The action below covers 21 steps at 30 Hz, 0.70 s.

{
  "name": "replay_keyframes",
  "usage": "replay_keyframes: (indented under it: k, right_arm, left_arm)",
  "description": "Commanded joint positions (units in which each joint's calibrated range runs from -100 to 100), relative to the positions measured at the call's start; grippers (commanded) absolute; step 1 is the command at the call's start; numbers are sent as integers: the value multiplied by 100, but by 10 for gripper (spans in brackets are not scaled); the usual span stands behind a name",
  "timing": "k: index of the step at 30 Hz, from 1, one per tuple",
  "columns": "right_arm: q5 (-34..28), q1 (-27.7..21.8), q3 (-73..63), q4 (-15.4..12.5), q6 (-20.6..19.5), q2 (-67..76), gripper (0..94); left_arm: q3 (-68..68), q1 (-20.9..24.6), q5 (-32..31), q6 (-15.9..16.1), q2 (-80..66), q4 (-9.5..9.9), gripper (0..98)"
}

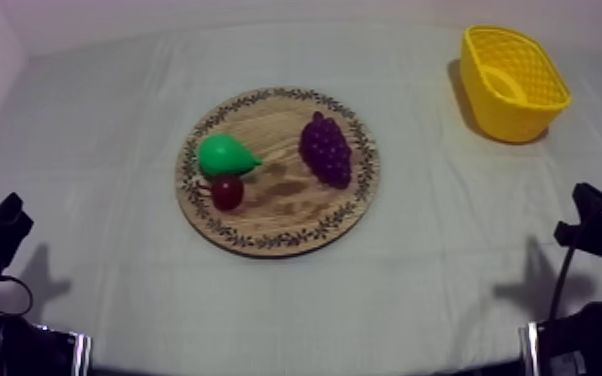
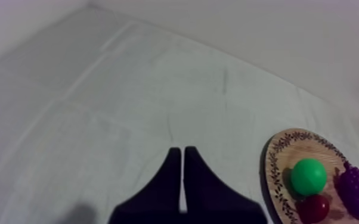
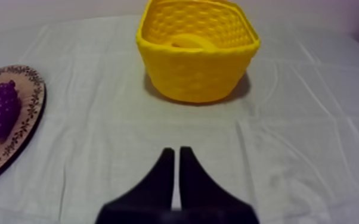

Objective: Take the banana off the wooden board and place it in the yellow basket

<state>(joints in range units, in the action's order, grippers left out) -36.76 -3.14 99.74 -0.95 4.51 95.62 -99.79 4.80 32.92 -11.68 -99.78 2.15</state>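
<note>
At the left, the left claw (image 2: 182,152) is held closed on nothing, its two black fingers laid together as a narrow wedge over the bare cloth of the bench (image 1: 95,120). In the middle of the bench the round wooden board (image 1: 283,238) is set, well apart from both arms. On its left part a green pear (image 1: 225,155) is laid, with the small red fruit (image 1: 228,191) touching it on the near side. The bunch of grapes (image 1: 326,148) is placed on the board's right part, apart from the pear. Farther right, at the far side of the bench, the yellow basket (image 1: 505,118) is stood upright, and the banana (image 3: 189,42) is seen lying inside it. In front of the basket the right claw (image 3: 176,152) is likewise closed on nothing, fingers pressed together.
</note>
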Motion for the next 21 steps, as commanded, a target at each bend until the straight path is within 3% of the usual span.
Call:
replay_keyframes:
  k: [1,8,21]
  right_arm:
    - [0,-5,3,-11,54,0,6]
    - [-9,-8,4,-15,438,5,4]
    - [-10,-8,4,-15,490,5,4]
  left_arm:
    - [1,1,-1,-2,-5,3,1]
    - [1,1,-1,0,-5,3,1]
    - [1,1,-1,-1,-5,3,1]
